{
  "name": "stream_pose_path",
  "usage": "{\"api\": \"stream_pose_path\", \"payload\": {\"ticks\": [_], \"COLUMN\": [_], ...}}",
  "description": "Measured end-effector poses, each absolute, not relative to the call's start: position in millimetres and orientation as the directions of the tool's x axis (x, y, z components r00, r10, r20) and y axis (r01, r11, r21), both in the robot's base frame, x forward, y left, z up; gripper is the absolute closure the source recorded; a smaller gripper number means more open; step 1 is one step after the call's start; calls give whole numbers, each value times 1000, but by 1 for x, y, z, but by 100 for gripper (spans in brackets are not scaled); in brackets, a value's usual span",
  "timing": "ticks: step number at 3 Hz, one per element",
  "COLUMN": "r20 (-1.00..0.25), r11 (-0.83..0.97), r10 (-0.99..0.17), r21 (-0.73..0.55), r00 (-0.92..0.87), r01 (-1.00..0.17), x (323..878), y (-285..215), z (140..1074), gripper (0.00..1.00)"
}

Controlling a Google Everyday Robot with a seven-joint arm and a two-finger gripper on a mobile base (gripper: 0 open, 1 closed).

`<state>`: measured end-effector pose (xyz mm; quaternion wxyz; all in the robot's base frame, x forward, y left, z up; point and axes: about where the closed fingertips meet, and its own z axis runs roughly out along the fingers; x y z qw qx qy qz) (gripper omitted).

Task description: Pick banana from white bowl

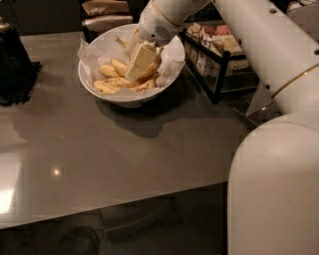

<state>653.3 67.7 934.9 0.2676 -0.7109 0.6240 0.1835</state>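
Surface: a grey, glossy table [149,149] is taking up most of the view; it is reflecting a small point of light near its front left and a brighter patch at its left edge; the white bowl [124,97] is casting a dark shadow on it toward the front.

Left edge: a black object [12,55] is standing on a dark mat [20,92]; its make cannot be told.

Right rear: a black-framed rack [219,74] holding packaged goods is standing just beside the bowl; a clear plastic stand [254,107] is sitting in front of the rack.

Room: the background is lying in darkness; two brown, packet-like things are showing stacked behind the bowl; below the front edge a dark floor [124,229] is showing, with what appears to be a coiled cable at lower left.

Bowl: it is sitting at the rear centre of the table, lined with crinkled paper [89,57]; the banana [107,87] is lying inside along the front wall, among shorter ones.

Arm: a white arm [259,50] is reaching in from the right, over the rack; the gripper [142,64] is pointing down into the bowl, right of the banana, in among the fruit; it is standing part open; whether it is holding anything cannot be told.
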Motion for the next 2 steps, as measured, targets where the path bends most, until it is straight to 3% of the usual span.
{"api": "stream_pose_path", "payload": {"ticks": [2], "r20": [-583], "r11": [-66], "r10": [-806], "r21": [-86], "r00": [104], "r01": [-994], "x": [656], "y": [65], "z": [907], "gripper": [36]}}
